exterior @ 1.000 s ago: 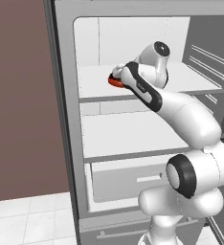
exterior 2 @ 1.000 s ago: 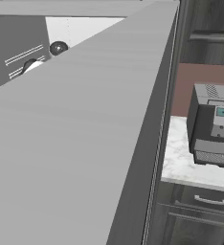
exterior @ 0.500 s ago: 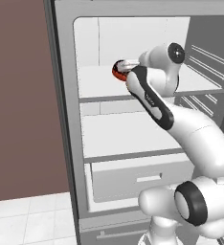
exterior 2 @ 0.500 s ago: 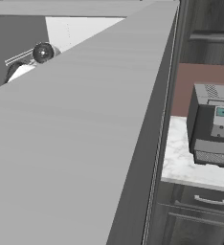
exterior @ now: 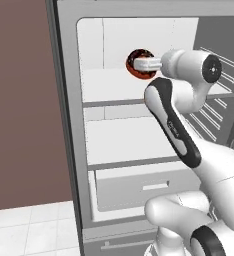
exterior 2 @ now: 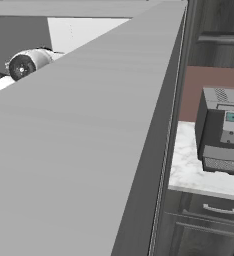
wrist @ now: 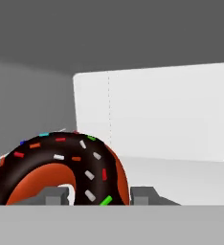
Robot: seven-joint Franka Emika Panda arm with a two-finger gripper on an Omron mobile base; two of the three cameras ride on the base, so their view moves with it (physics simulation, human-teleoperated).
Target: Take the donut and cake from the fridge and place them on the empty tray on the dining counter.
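The small ring donut with dark chocolate icing, coloured sprinkles and reddish-orange sides [wrist: 68, 167] sits between the jaws [wrist: 100, 195], standing on edge with its iced face towards the hand camera. One dark fingertip shows in front of the ring's lower part and the other just past its right rim, so the jaws are part-closed around the donut's right limb and appear to grip it. In the left base view the donut [exterior: 137, 64] hangs at the tip of the white arm's hand, raised clear of the top white shelf [exterior: 109, 85] of the tall silver-grey fridge [exterior: 69, 150], whose door stands open.

As for progress, this looks like the early part of the job: the first item is picked up and lifted but remains inside the fridge compartment. Carrying it out and setting it on the tray is still to do, and then the whole fetch must be done for the cake. Beyond the jaws lies bare shelf and the white back wall of the fridge.
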